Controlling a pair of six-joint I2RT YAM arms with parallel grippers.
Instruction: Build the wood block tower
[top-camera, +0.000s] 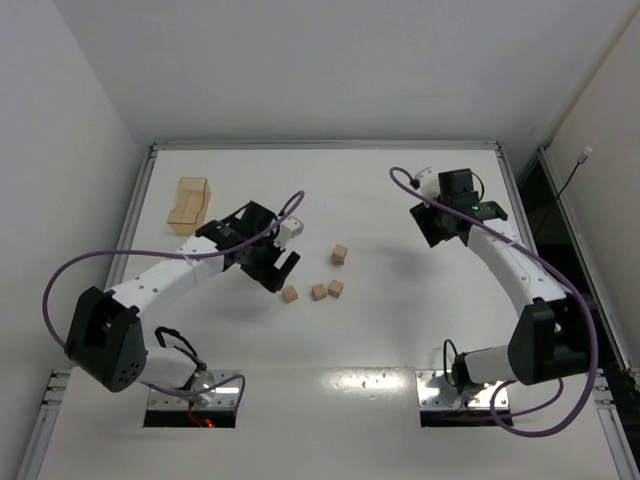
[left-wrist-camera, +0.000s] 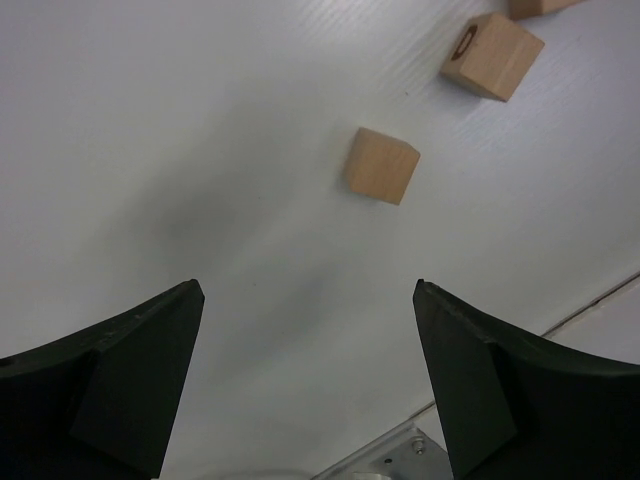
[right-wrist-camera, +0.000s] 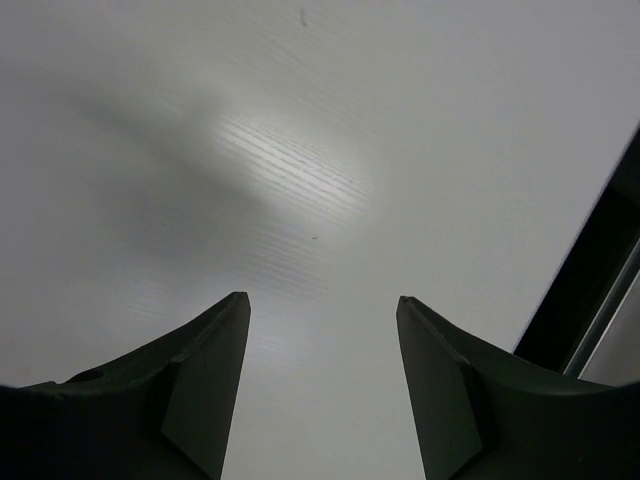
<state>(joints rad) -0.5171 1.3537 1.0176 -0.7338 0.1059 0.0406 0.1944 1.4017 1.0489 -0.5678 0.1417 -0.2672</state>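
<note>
A tower of two cubes stands. Three small light-tan wooden cubes lie singly on the white table (top-camera: 400, 340), near its middle. They make a loose row: the left cube (top-camera: 290, 294), the middle cube (top-camera: 319, 291) and the right cube (top-camera: 336, 288). The middle and right cubes sit just beside each other, and the left cube lies a little apart from them. The two-cube (top-camera: 340, 254) tower stands at 12 o'clock from the right cube, clear of the row.

The left gripper (top-camera: 281, 273) hovers at 11 o'clock from the left cube, near it but not touching. Its fingers are spread wide with nothing between them. In the left wrist view the left cube lies plain-faced ahead of the gap, toward 1 o'clock. The middle cube is farther along the same line and shows a dark ring mark on one face. The right cube is cut off by the top edge.

A light wooden tray (top-camera: 188, 204) stands at 10 o'clock from the left gripper, well apart from the cubes.

The right gripper (right-wrist-camera: 322, 305) sits toward the table's far-right corner, at 2 o'clock from the cubes and well apart from them. Its fingers are apart over bare tabletop and hold nothing.
</note>
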